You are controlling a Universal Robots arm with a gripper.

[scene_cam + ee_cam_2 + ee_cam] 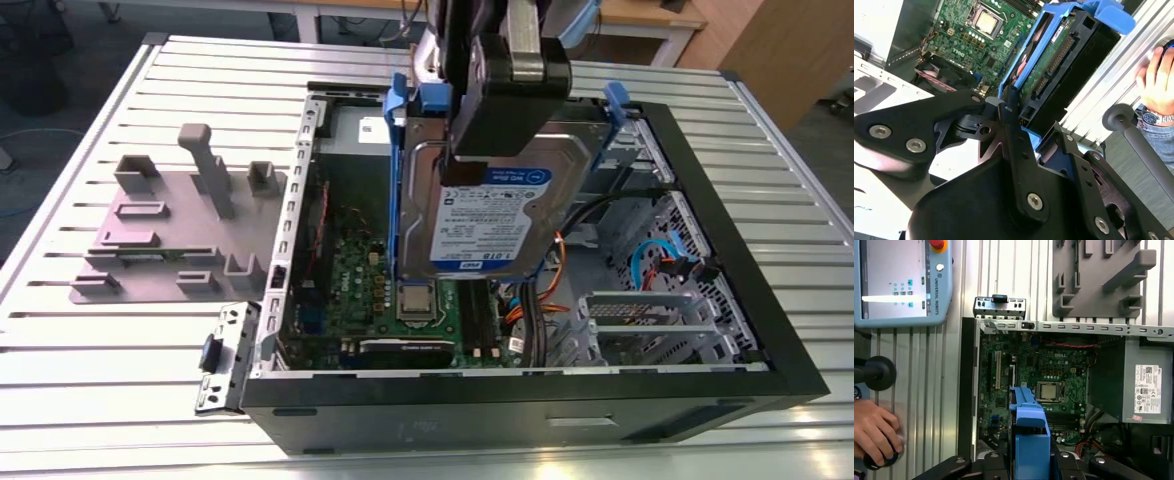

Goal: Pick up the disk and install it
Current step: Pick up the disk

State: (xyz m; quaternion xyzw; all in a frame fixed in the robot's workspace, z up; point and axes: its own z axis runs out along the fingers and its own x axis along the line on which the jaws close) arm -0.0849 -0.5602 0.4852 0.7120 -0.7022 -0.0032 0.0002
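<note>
The disk, a silver drive with a white-and-blue label in a blue bracket frame, hangs upright over the open computer case. My gripper comes down from above and is shut on the disk's upper end. In the second wrist view the black fingers clamp the disk, whose green circuit side and connector edge show. In the first wrist view the blue bracket of the disk stands over the motherboard. The disk is held clear of the case floor, above the motherboard.
A grey plastic stand with upright posts lies on the slatted metal table at the exterior view's left of the case. Drive cages and cables fill the case's other side. A person's hand rests by a teach pendant.
</note>
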